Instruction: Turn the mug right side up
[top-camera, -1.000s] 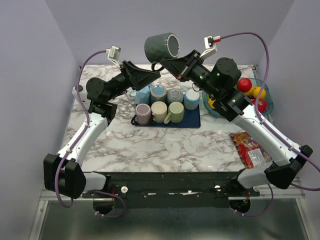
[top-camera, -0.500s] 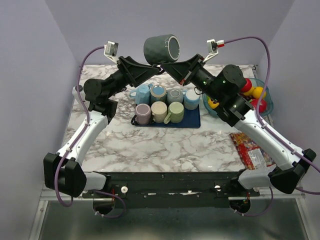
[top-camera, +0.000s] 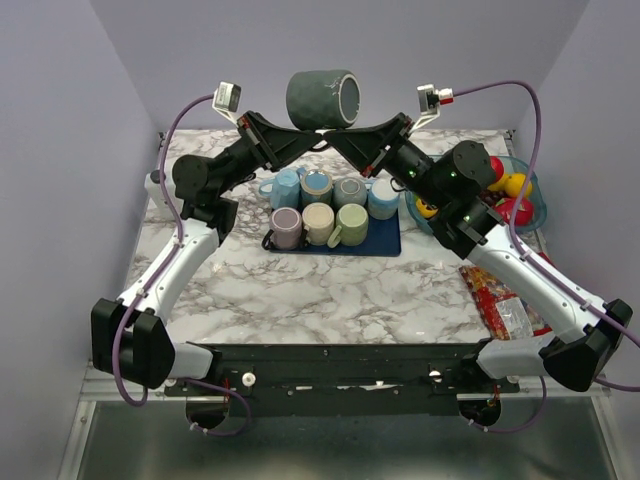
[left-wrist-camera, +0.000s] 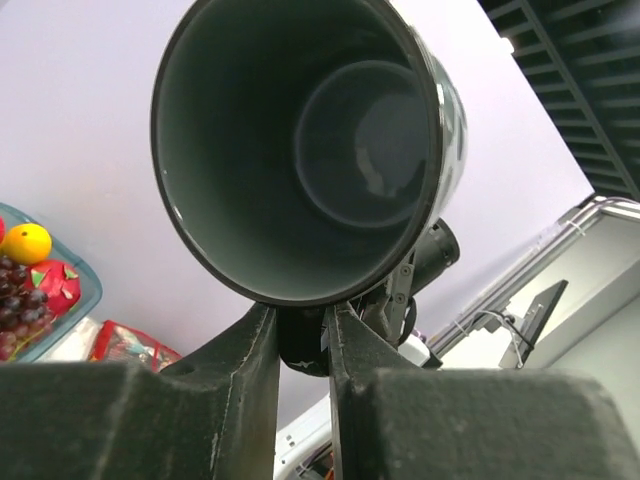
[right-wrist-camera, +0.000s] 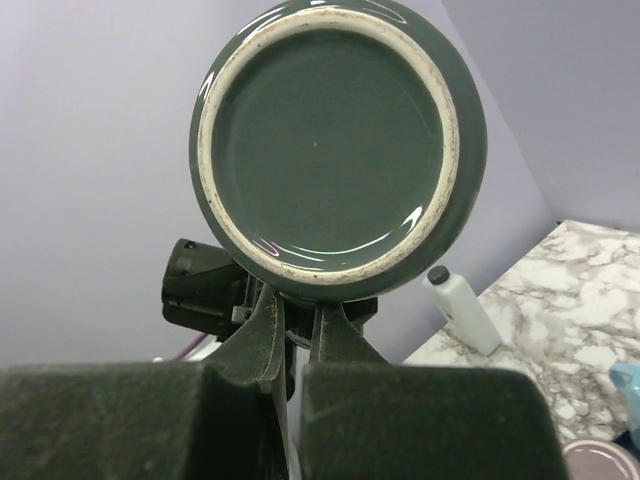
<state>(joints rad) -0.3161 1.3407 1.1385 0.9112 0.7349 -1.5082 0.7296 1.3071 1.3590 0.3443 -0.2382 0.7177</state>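
The dark green mug (top-camera: 322, 97) hangs on its side high above the table, handle down. Its base faces right and its mouth faces left. My left gripper (top-camera: 316, 136) reaches up from the left and is shut on the mug's handle (left-wrist-camera: 300, 345). The left wrist view looks straight into the mug's empty inside (left-wrist-camera: 300, 150), with the left gripper (left-wrist-camera: 302, 335) pinching the handle under the rim. My right gripper (top-camera: 333, 137) comes from the right and is shut on the same handle. The right wrist view shows the pale-ringed base (right-wrist-camera: 335, 140) above the right gripper (right-wrist-camera: 298, 320).
Below the mug, a blue tray (top-camera: 385, 243) holds several pastel mugs. A bowl of toy fruit (top-camera: 530, 180) stands at the right, with a red snack packet (top-camera: 500, 300) in front of it. A small white bottle (right-wrist-camera: 465, 305) stands at the table's left edge.
The left gripper's fingers have closed onto the mug's handle. The left arm has stretched a little higher, and the mug has stayed about where it was.
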